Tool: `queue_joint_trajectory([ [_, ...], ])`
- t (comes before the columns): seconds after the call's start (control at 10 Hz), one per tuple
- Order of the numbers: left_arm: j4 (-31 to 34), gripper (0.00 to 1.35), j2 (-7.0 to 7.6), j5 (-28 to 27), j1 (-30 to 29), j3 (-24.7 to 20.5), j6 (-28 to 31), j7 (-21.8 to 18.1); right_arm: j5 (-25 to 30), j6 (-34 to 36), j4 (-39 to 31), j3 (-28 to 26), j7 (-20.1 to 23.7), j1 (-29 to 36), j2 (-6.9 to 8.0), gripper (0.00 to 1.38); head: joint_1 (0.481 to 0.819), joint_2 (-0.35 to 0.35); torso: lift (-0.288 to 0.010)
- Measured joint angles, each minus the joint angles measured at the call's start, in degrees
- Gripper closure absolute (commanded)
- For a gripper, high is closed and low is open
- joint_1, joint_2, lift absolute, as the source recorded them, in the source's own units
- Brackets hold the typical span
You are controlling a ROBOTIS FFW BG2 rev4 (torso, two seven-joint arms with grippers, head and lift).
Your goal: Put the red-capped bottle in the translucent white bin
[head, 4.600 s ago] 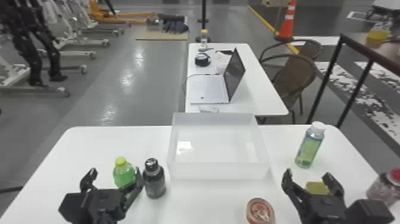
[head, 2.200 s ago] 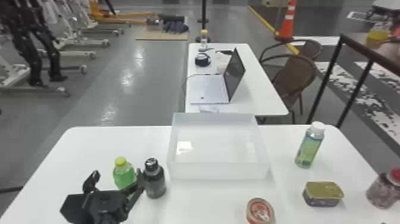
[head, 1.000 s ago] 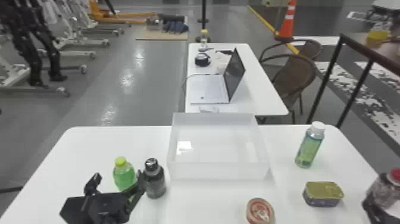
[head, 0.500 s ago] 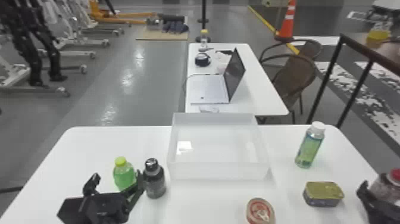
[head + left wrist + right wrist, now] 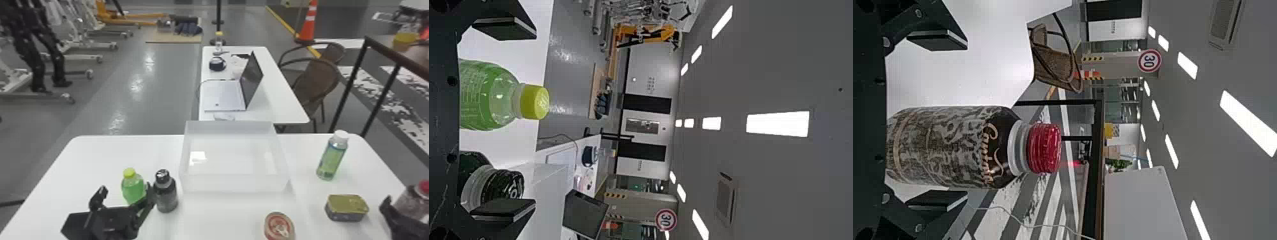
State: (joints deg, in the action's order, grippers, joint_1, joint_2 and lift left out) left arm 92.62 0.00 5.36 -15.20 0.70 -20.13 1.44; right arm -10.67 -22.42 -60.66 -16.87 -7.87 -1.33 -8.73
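At the right edge of the head view stands the red-capped bottle (image 5: 412,199), with my right gripper (image 5: 405,217) around its near side. In the right wrist view the bottle (image 5: 953,147) lies between the spread fingers of my right gripper (image 5: 938,120), nearer the lower one, a gap showing to the upper one. The translucent white bin (image 5: 234,183) rests mid-table. My left gripper (image 5: 123,191) is parked at the table's left, open, by the green bottle (image 5: 133,188); in the left wrist view my left gripper (image 5: 504,120) has its fingers wide apart.
A dark bottle (image 5: 166,194) stands between my left gripper and the bin. A round can (image 5: 278,226) is near the front edge, a rectangular tin (image 5: 347,207) left of my right gripper, and a white-capped green bottle (image 5: 332,156) right of the bin.
My right gripper left its place by the rectangular tin, dropped out at the bottom, then came up at the right edge beside the red-capped bottle. The left arm has barely moved.
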Motion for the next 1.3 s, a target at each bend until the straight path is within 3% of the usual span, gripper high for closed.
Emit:
queue_joint_trajectory([
  [0.2,-0.1,0.12,0.00,0.1,0.0,0.0,0.0,0.0,-0.3,-1.6,-0.5,0.0,-1.3,0.8,0.27,0.22,0.549,0.000,-0.100],
  [0.4,-0.4,0.12,0.00,0.5,0.0,-0.1,-0.1,-0.2,1.4,0.6,-2.3,-0.1,-3.8,1.4,0.24,0.00,0.549,0.000,-0.100],
  [0.6,-0.6,0.12,0.00,0.9,0.0,-0.1,-0.2,-0.2,-0.1,1.0,-1.2,-0.1,-3.9,0.8,-0.51,0.00,0.549,0.000,-0.100],
  [0.9,-0.7,0.12,0.00,1.3,-0.1,0.0,-0.3,-0.2,-4.4,-0.7,3.6,-0.1,1.0,-1.7,-2.90,0.00,0.549,0.000,-0.100],
  [1.1,-0.9,0.12,0.00,1.6,-0.2,-0.1,-0.4,-0.3,-5.2,-1.2,4.9,-0.1,1.4,-2.7,-3.40,0.00,0.549,0.000,-0.100],
  [1.3,-1.3,0.12,0.00,2.1,-0.1,-0.1,-0.7,-0.7,-5.7,-2.3,7.4,-0.1,3.8,-4.7,-3.99,0.10,0.549,0.000,-0.100],
])
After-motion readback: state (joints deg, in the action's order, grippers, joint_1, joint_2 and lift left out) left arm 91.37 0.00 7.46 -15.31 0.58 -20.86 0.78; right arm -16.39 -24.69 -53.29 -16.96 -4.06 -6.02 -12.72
